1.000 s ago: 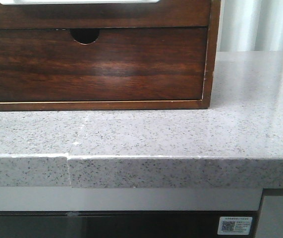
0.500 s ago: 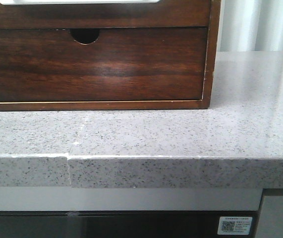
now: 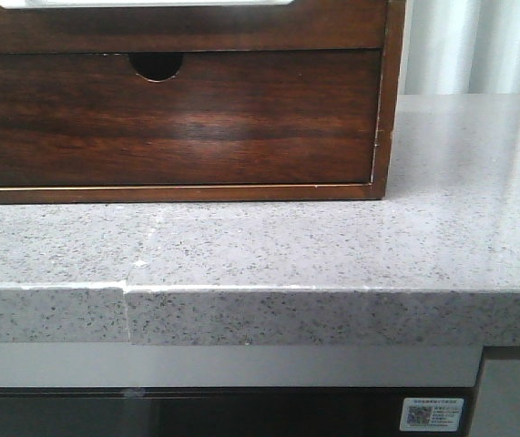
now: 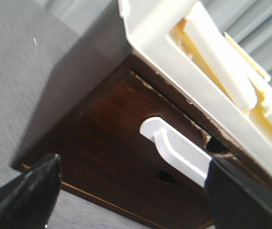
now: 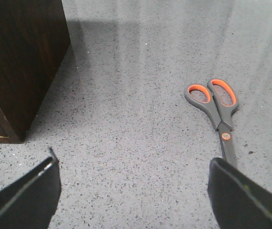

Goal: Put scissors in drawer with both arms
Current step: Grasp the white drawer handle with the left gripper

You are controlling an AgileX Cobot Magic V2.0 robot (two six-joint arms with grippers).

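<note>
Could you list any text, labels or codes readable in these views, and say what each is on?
White sticker with a QR code, on the dark panel below the countertop, front view: printed lines too small and blurred to read.
Nothing readable on the scissors or the drawer.

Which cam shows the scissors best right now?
Right wrist view. The scissors lie flat on the grey countertop, orange-lined handles and pivot clear, blade tips hidden behind a finger of the open right gripper. Front view and left wrist view show no scissors at all.
</note>
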